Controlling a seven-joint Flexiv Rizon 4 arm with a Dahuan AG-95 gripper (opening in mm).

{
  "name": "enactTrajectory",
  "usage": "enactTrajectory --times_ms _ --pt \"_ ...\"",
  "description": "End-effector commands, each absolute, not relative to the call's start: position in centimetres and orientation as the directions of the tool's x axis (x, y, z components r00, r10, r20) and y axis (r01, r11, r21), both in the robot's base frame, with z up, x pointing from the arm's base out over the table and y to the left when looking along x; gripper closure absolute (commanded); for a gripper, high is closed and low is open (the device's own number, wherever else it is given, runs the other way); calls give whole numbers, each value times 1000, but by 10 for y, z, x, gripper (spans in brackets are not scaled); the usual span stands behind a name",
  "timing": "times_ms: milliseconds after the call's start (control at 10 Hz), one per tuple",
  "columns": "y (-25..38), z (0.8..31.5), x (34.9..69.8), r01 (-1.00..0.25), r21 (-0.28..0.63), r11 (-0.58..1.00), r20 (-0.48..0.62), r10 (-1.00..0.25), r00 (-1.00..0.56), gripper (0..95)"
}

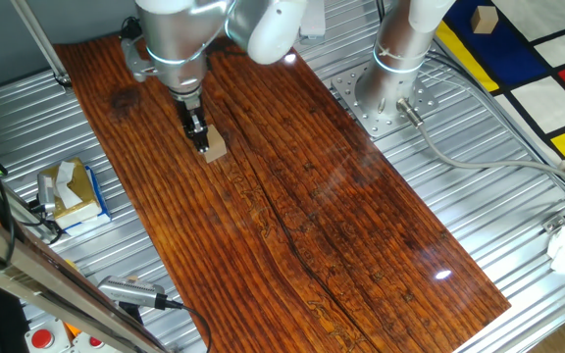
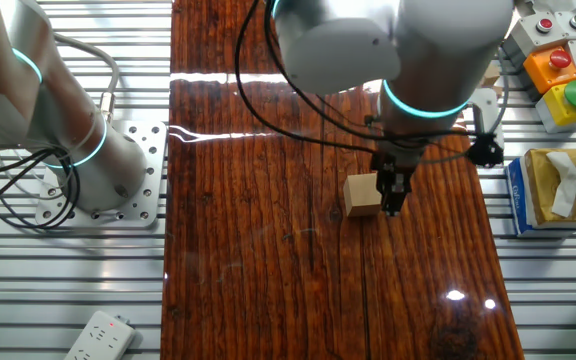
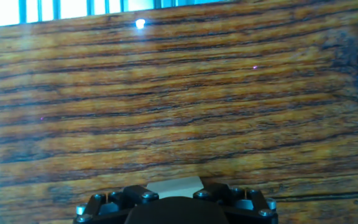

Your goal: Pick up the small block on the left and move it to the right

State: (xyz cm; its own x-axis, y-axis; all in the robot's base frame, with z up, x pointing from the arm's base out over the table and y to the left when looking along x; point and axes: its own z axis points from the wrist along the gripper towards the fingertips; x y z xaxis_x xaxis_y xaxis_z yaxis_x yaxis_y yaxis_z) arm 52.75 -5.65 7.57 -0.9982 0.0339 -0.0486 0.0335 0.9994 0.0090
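Note:
The small block (image 1: 216, 147) is a plain light-tan wooden cube on the left part of the dark wooden board (image 1: 302, 196). My gripper (image 1: 202, 140) points straight down at it, with its dark fingers near the block. In the other fixed view the block (image 2: 361, 194) sits right beside the fingers (image 2: 392, 190). In the hand view the block's top (image 3: 174, 184) shows between the two open jaws of the gripper (image 3: 174, 191), filling the gap. The block looks to be on or just above the board.
A yellow-and-blue tissue box (image 1: 70, 192) stands on the metal table left of the board. A second arm's base (image 1: 390, 88) stands at the far side. A button box (image 2: 558, 70) and a power strip (image 2: 98, 337) lie off the board.

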Motion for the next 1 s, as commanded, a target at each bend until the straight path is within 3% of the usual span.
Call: enactTrajectory --times_ms 100,600,700,1000 --pt "-56 76 528 33 9 999 -57 33 -998 190" --pt "-55 71 525 33 13 999 -65 34 -997 190" --pt "-55 69 523 35 14 999 -68 36 -997 380" --pt "-54 66 519 36 19 999 -78 37 -996 380"
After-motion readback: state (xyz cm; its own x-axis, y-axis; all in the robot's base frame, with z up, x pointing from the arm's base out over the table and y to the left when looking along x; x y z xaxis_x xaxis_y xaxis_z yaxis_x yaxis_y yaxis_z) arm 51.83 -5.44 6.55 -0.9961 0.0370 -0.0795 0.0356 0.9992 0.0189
